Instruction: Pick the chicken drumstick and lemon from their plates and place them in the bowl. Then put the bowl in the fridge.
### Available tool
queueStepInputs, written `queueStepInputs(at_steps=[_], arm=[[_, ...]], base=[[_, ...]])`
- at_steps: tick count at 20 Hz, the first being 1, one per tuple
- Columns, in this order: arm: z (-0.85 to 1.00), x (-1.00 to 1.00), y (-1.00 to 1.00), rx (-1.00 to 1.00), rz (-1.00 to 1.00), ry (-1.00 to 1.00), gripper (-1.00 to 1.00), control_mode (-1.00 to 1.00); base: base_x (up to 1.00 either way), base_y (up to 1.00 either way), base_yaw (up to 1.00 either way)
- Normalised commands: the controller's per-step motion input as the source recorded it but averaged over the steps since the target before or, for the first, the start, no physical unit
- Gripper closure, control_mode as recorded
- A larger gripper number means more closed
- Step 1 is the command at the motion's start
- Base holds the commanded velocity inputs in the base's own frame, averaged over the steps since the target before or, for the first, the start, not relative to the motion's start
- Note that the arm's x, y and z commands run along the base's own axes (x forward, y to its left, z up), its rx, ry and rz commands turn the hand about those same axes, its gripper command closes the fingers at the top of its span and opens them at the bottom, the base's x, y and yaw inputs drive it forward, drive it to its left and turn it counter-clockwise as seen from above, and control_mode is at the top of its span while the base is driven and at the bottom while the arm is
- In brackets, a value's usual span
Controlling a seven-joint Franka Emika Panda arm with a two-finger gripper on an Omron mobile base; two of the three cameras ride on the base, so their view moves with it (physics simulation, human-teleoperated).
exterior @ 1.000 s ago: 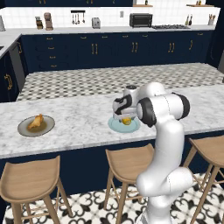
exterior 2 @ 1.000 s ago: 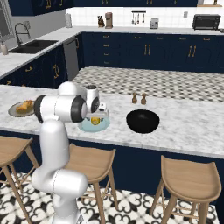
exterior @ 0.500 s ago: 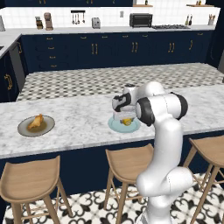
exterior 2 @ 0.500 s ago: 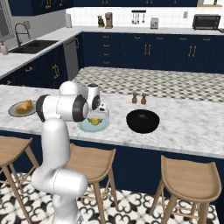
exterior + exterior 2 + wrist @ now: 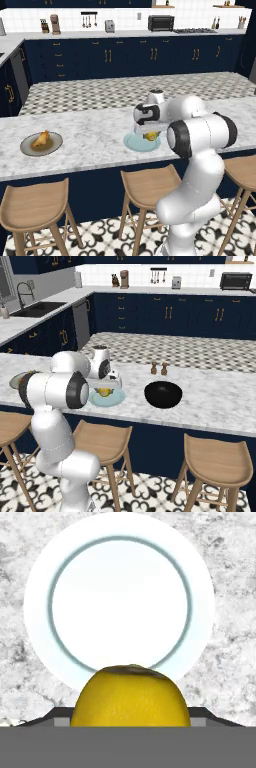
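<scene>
My gripper [image 5: 150, 133] is shut on the yellow lemon [image 5: 151, 135], holding it low over the pale blue plate [image 5: 134, 144]. In the hand view the lemon [image 5: 130, 699] sits between the jaws, with the blue plate [image 5: 120, 552] beneath and beyond it. The golden-brown chicken drumstick [image 5: 41, 139] lies on the grey plate [image 5: 29, 148] at the counter's left. In the right base view the black bowl [image 5: 162, 395] stands to the right of the gripper [image 5: 104, 390], the lemon [image 5: 104, 391] and the blue plate [image 5: 114, 401]. The fridge is out of view.
Two small shakers [image 5: 158, 369] stand behind the bowl. Wooden stools [image 5: 148, 186] line the counter's near side. The marble counter [image 5: 90, 135] stretches between the two plates. Navy cabinets and a back counter with appliances lie beyond the tiled floor.
The jaws have closed on the lemon. The hand has lifted it a little and drawn back to the blue plate's edge. Drumstick and bowl have not moved.
</scene>
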Motion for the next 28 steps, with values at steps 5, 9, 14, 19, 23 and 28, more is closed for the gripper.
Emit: queueStepInputs(at_steps=[5, 9, 14, 19, 23, 28], arm=[[0.73, -0.48, -0.39, -0.01, -0.02, -0.07, 1.00, -1.00], [0.38, -0.20, -0.55, -0.03, -0.08, -0.12, 1.00, -1.00], [0.03, 0.00, -0.75, 0.00, -0.12, -0.09, 1.00, -1.00], [0.17, 0.01, -0.83, 0.00, -0.09, -0.11, 1.00, -1.00], [0.19, 0.17, -0.91, 0.00, -0.07, -0.07, 1.00, -1.00], [0.01, 0.30, -0.93, 0.04, -0.04, -0.08, 1.00, -1.00]], base=[[0.00, 0.00, 0.00], [0.00, 0.00, 0.00], [0.00, 0.00, 0.00], [0.00, 0.00, 0.00], [0.00, 0.00, 0.00], [0.00, 0.00, 0.00]])
